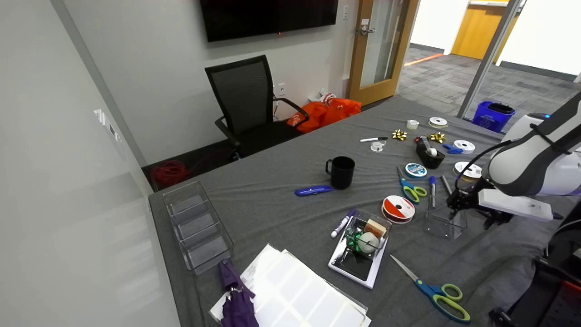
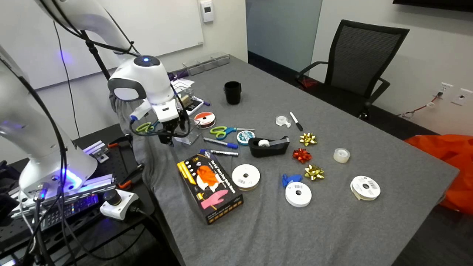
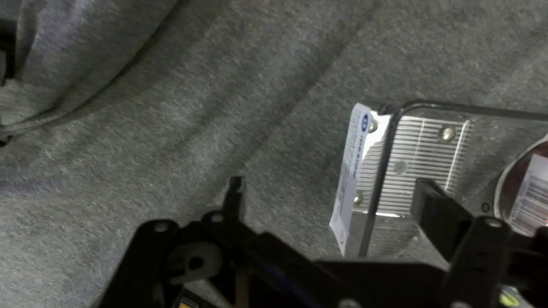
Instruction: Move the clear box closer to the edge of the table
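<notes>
We have the claw [image 3: 332, 184] right at the clear box [image 3: 406, 167], and its jaws are spread wide. In the wrist view we see one of the fingers [image 3: 439, 211] standing over the box's inside while the other is outside it, above the grey cloth of the table [image 3: 171, 119]. So one wall of the box, with a paper label [image 3: 349, 175] on it, runs through the gap between them! Is the inner finger touching the plastic? We cannot tell, nor how deep it sits.

Out to the exterior views: in both we find the box resting on that cloth, at the end of the white arm [image 2: 144, 79]. Just beside the box we spot a red-and-white ribbon spool [image 1: 398, 208]. In the wrist view we catch that spool again, through the clear plastic or past it, we cannot say which. Just beside the box too, on another side, a blue-capped marker [image 2: 221, 143]. Across the box from that marker, near it, big scissors [image 1: 426, 288] with blue and green handles. We see a black carton [image 2: 210, 184] printed with gloves near the box, and then, well apart from it and past the spool, the black mug [image 1: 342, 172].
</notes>
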`<state>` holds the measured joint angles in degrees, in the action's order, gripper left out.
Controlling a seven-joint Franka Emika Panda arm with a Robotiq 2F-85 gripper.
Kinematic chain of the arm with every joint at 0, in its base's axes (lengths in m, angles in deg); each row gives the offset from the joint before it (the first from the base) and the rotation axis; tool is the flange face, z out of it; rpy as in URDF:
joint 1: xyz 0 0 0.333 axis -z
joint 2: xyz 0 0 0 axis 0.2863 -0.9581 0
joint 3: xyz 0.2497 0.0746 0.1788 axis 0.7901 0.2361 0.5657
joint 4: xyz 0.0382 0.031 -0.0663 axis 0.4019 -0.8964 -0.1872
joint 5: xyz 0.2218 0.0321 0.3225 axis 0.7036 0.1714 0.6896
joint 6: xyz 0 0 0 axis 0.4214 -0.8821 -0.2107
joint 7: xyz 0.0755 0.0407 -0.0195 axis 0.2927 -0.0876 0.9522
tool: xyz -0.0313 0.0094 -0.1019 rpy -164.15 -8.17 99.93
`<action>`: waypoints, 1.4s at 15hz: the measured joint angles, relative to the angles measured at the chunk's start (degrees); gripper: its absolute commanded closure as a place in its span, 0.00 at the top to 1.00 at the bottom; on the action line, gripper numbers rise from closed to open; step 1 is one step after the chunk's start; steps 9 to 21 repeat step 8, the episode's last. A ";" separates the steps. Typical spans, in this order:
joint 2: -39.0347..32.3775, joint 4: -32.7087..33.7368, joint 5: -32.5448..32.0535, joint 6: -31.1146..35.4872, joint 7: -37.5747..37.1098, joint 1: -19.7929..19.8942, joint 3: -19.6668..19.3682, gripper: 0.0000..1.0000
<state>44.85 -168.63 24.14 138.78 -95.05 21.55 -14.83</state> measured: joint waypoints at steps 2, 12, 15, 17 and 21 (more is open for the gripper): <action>0.04 0.04 1.70 -1.77 1.84 0.03 0.07 1.00; 15.46 1.31 -8.97 -22.14 -4.01 0.52 -7.50 1.00; 15.46 1.31 -8.97 -22.14 -4.01 0.52 -7.50 1.00; 15.46 1.31 -8.97 -22.14 -4.01 0.52 -7.50 1.00; 15.46 1.31 -8.97 -22.14 -4.01 0.52 -7.50 1.00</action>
